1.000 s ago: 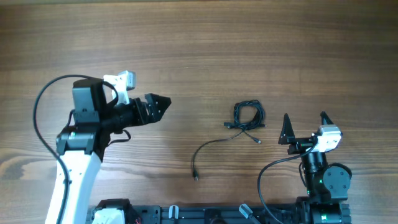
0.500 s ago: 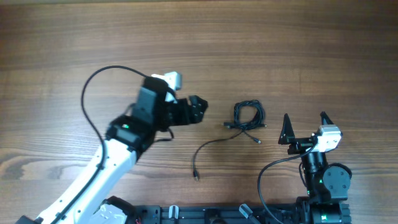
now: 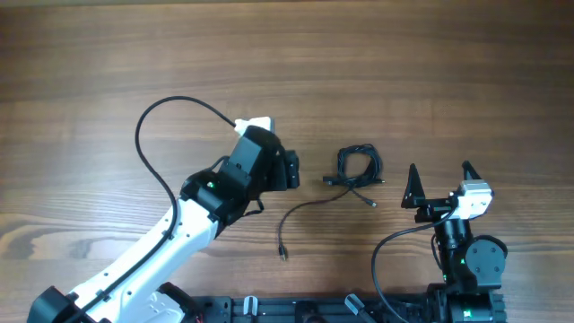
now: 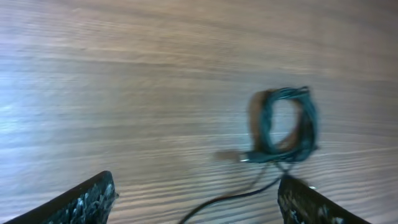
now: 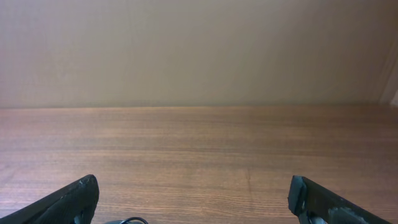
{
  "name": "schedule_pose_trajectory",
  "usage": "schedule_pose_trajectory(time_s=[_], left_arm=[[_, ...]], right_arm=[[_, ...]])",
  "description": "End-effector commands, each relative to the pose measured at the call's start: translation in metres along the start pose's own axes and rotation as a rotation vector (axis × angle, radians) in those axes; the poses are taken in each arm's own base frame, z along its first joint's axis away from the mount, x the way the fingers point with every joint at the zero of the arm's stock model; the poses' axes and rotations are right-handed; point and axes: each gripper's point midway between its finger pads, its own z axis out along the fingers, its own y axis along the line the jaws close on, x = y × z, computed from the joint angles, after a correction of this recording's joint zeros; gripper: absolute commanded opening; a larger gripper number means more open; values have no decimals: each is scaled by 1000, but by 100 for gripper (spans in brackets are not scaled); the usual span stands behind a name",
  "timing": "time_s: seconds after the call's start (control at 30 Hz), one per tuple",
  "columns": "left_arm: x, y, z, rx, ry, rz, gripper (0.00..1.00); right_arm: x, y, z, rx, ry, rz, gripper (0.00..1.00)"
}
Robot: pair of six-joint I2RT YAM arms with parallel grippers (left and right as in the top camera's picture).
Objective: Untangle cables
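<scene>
Swung rightward over the bench (image 3: 430, 63), the left arm (image 3: 179, 235) aims its left claw (image 3: 292, 170), spread wide and empty, at the cables (image 3: 359, 167) just beside it, probably lining up a pick. The right claw (image 3: 439, 184) sits parked, gaping, empty.

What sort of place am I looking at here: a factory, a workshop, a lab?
Probably a robotics lab bench. A left arm and a right arm are mounted along one edge of a wooden table, with a plain wall behind and a small bundle of cables laid out.
</scene>
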Motion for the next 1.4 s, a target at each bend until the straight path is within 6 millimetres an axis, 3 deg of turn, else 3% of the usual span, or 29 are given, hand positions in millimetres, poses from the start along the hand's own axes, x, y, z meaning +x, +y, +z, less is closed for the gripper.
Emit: schedule_pose_trajectory(time_s=[0.0, 0.07, 0.13, 0.2, 0.23, 0.4, 0.57, 0.83, 1.0, 1.2, 1.27, 1.37], left_arm=[[-18, 19, -19, -54, -64, -39, 89], [-22, 27, -28, -62, -80, -60, 90], [-28, 30, -35, -59, -105, -76, 92], [-33, 32, -40, -55, -124, -87, 94], [-33, 32, -41, -54, -126, -87, 95], [-30, 33, -40, -57, -114, -90, 98], [-27, 35, -40, -66, -102, -89, 100], [-28, 35, -40, -66, -103, -89, 100], [-27, 35, -40, -66, -103, -89, 100], [-27, 35, -40, -66, -102, -89, 100], [-27, 35, -40, -66, -102, -89, 100], [-27, 35, -40, -66, -102, -89, 100]], right_arm=[[-3, 5, -1, -24, -12, 48, 100], [-3, 13, -1, -76, -5, 164, 100], [-3, 27, -2, -152, 27, 522, 100], [-4, 53, -8, -293, 137, 940, 100], [-2, 65, -12, -352, 203, 1056, 100], [3, 85, -20, -433, 337, 1220, 100], [3, 88, -22, -474, 293, 962, 100], [-6, 65, -15, -241, 428, 786, 100], [-12, 71, 0, -217, 597, 810, 100], [-27, 94, 23, -340, 753, 789, 100], [-17, 102, 26, -368, 819, 839, 100], [0, 97, 43, -331, 844, 830, 100]])
